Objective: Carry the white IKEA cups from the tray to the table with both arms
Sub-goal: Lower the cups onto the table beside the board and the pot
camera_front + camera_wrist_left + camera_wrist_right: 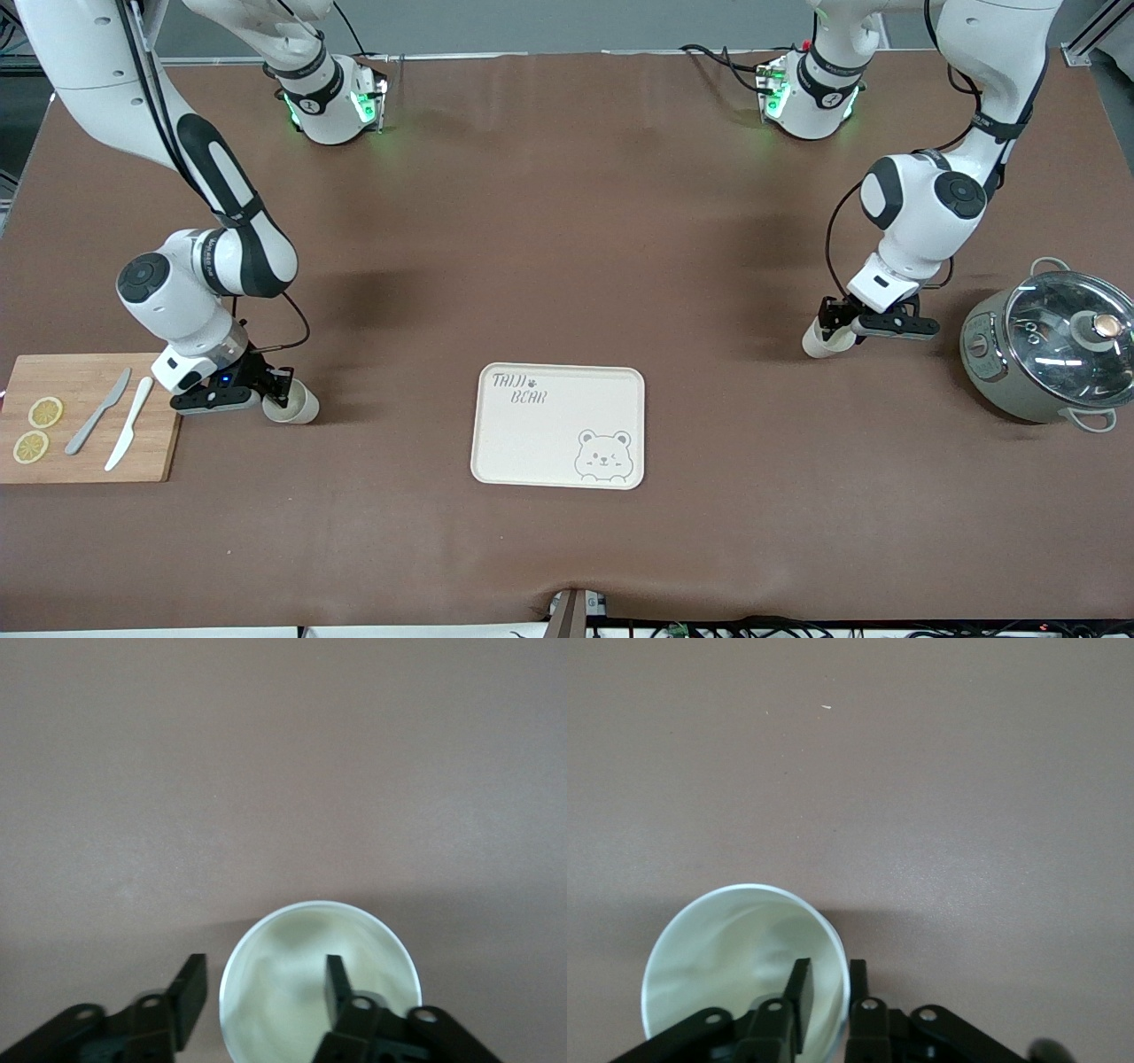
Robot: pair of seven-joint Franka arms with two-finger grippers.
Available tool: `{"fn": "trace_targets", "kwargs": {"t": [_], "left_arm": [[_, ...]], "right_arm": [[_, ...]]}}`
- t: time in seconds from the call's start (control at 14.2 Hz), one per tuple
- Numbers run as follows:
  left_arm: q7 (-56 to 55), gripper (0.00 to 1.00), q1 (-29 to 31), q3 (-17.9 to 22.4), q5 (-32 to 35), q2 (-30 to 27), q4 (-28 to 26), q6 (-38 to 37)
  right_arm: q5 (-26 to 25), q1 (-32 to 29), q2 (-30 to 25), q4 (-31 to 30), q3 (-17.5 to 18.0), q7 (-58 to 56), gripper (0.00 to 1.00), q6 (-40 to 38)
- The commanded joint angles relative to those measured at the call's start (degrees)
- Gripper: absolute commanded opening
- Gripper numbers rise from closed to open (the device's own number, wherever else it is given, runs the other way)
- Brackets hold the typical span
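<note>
Black right gripper (826,992) fingers straddle the wall of one small off-white tumbler (295,405) beside the bamboo cutting board (89,421). Left gripper (261,992) fingers straddle the second tumbler's (292,983) wall, spread. Bare brown tabletop (567,221) surrounds the cream bear-printed tray (560,425) between them.

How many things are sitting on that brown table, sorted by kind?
Small off-white handleless cups: 2, one at each end effector
Cream bear-printed tray: 1
Wooden cutting board: 1
Knives on the board: 2, grey and white
Lemon slices: 2
Grey pot with glass lid: 1
Total: 9
</note>
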Motion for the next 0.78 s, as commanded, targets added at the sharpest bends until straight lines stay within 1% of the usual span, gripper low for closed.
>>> {"fn": "trace_targets", "kwargs": {"t": [0.0, 0.07, 0.14, 0.21, 0.35, 0.56, 0.71], "left_arm": [[1.82, 0.78, 0.4, -0.63, -1.46, 0.41, 0.22, 1.14], [1.82, 0.78, 0.4, -0.63, -1.46, 0.41, 0.31, 1.14], [1.82, 0.78, 0.4, -0.63, -1.46, 0.41, 0.31, 1.14], [1.9, 0.78, -0.12, -0.54, -1.37, 0.41, 0.74, 0.79], [1.55, 0.78, 0.05, -0.54, -1.46, -1.25, 1.18, -1.39], [1.2, 0.81, 0.22, -0.36, -0.93, -5.21, 6.26, -15.25], [1.03, 0.87, 0.31, -0.19, -0.58, -6.88, 9.96, -23.26]], "right_arm": [[1.79, -0.42, -0.01, -0.55, 0.4, -1.42, 0.4, 1.08], [1.79, -0.42, -0.01, -0.55, 0.4, -1.34, 0.5, 1.08], [1.79, -0.42, -0.01, -0.46, 0.49, -1.33, 0.63, 0.99], [1.79, -0.42, -0.01, -0.37, 0.4, -1.33, 1.0, 0.99], [1.79, -0.42, -0.01, -0.37, 0.49, -1.42, 1.0, 0.99], [1.79, -0.42, -0.01, -0.37, 0.49, -1.6, 1.0, 0.99], [1.79, -0.77, -0.01, -0.2, 0.4, -2.65, 1.0, 0.99]]}}
